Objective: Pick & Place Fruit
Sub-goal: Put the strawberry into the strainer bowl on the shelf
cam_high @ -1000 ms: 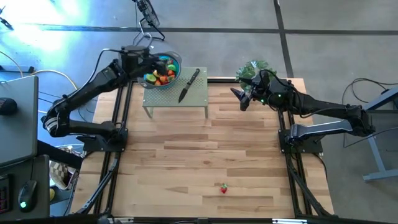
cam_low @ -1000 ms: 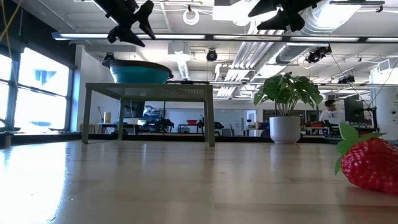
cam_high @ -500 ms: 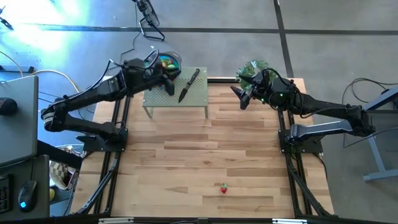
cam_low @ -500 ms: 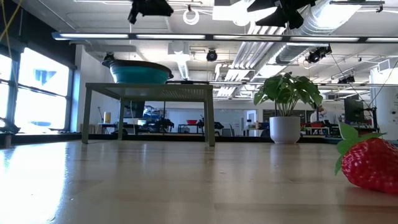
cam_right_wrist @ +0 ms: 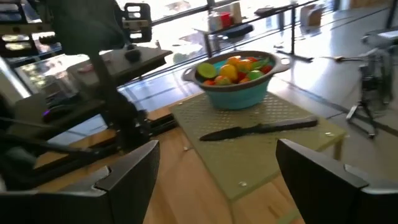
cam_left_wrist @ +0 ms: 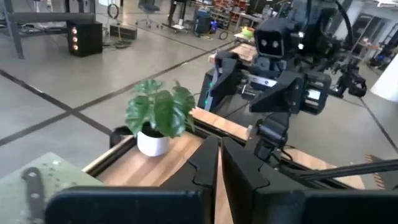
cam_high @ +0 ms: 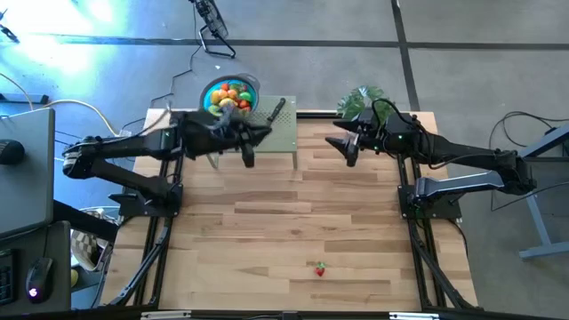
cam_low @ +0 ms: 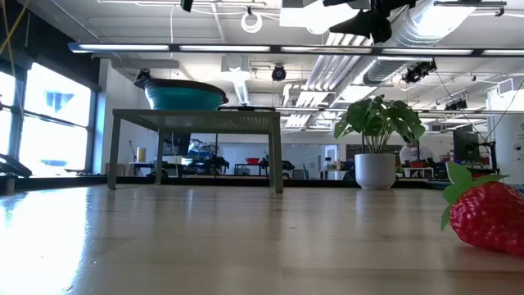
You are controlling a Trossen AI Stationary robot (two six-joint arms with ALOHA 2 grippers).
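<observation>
**While left gripper hangs shut, one strawberry lies out on the table**

Since the wooden table (cam_high: 267, 222) is the largest thing, I note it first. Its middle carries nothing; a low green stand (cam_high: 283, 135) sits at its far edge.

- Left arm (cam_high: 133, 147): reaches across the stand's front edge. The left gripper (cam_high: 248, 153) hangs just inside that edge, above the stand. In its wrist view the fingers (cam_left_wrist: 205, 168) are pressed together, and nothing shows between them.
- Right arm (cam_high: 462, 160): waits at the far right. The right gripper (cam_high: 345, 147) is near the potted plant (cam_high: 359, 99), fingers spread wide and empty.
- Blue bowl (cam_high: 252, 86): stands on the stand's far left corner, heaped with the fruit (cam_high: 229, 94).
- Knife (cam_high: 276, 110): lies on the stand just beside the bowl.
- Strawberry (cam_high: 319, 268): alone at the table's near edge, well apart from both grippers. It rests on its side, leaf cap up.

Judgement: the left gripper looks to be in transit without a load, and the lone strawberry is the likely next pick.

To do it well:
- Spread the fingers before descending, not at the berry.
- Come down from straight above.
- Close across the red body rather than the leaf cap.
- Lift high enough to clear the stand's edge and the bowl's rim.
- Keep the path away from the knife.
</observation>
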